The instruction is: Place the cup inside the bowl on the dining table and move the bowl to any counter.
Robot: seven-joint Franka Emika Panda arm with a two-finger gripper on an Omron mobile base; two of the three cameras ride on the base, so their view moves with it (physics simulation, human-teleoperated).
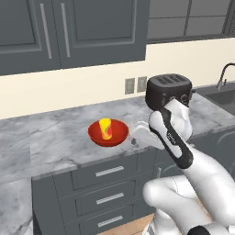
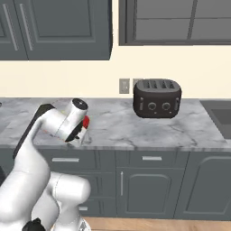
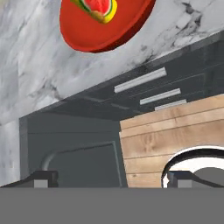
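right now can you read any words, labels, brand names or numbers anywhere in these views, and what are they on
No text can be read anywhere.
Robot arm: a small dark marking on the white link, too small and blurred to read.
Toaster: round knobs on the front, no legible labels or numbers.
Bowl and cup: plain colours and patches, no lettering.
Wall outlets: blank plates.
Counter and drawers: no signs or labels.
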